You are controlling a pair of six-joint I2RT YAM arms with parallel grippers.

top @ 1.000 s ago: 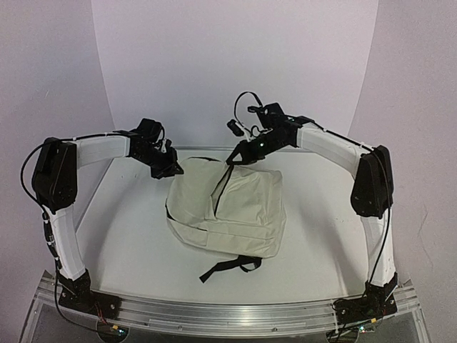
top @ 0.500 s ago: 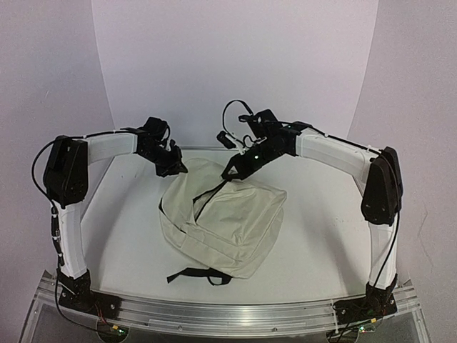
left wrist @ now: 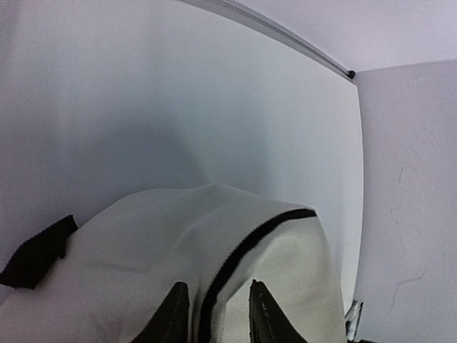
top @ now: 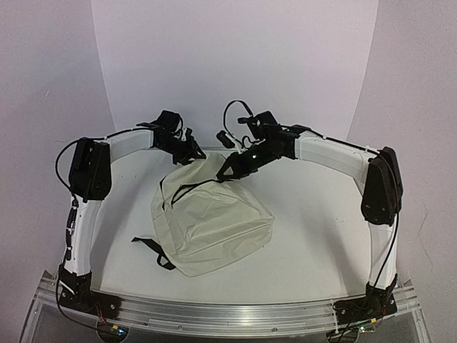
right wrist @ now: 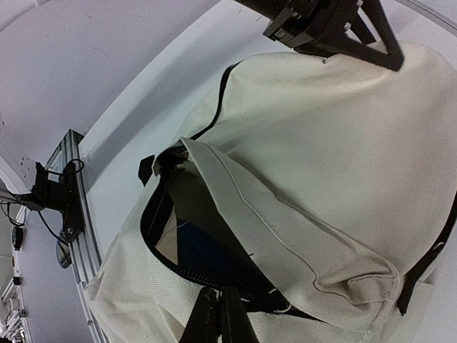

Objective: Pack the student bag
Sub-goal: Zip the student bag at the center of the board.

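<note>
Top external sits high behind the arm bases at the near edge; we look down and forward over the whole table [top: 314, 236] to the far wall [top: 235, 64], nothing close. Left wrist is tight on the student bag [left wrist: 143, 271] top, looking past the left gripper [left wrist: 218, 286] across the table to the walls. Right wrist is as close over the bag's open mouth, past the right gripper [right wrist: 218, 293], facing back toward the near-left rail [right wrist: 71, 207]; all three share the bag's top.
</note>
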